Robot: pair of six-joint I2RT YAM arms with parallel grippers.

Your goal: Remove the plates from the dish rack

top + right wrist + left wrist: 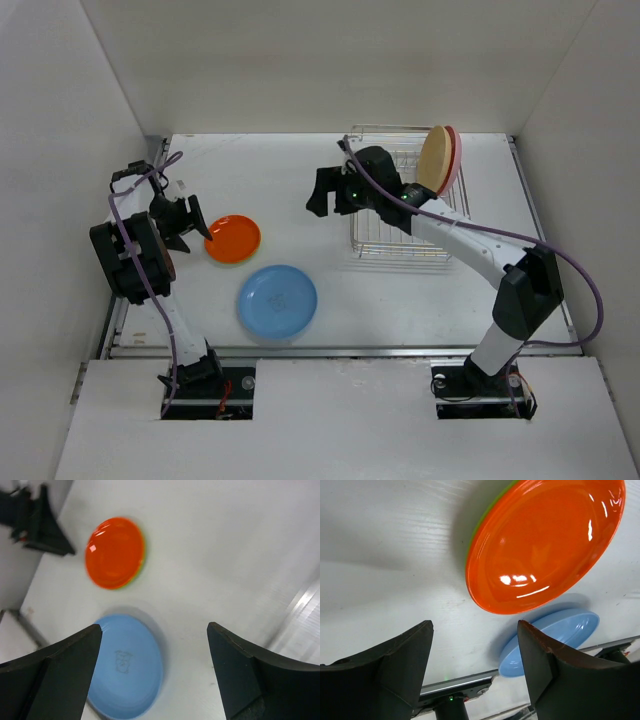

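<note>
Much of the dish rack point(380, 245) is covered by the right arm in the top view. Its thin silver wires fade against the white surface point(350, 320), so only its near edge and far right part read clearly. At that far right part two large plates stand on edge. A pale yellow-orange plate point(434, 160) is in front, and only a narrow rim shows of the pink plate point(458, 155) behind it.

A green plate point(489, 509) lies under the orange plate point(232, 238) on the left of the surface and is almost wholly hidden. The left wrist view gives just a lime sliver along the orange rim. The blue plate point(278, 302) lies flat, nearer than that pair and apart from it in the top view (in the left wrist view a dark finger cuts off part of it).

The right wrist view is blurred. Pale streaks at its right edge may be the rack, though I cannot be sure. It does show a faint dark mark at the blue plate's middle.

All the plates are round, shallow and glossy, with bright highlights on the orange one.

The left tool point(197, 225) hangs just left of the orange plate with its wedge-shaped black fingers spread and nothing between them. The right tool point(322, 195), left of the rack over bare surface, is likewise spread and empty.
</note>
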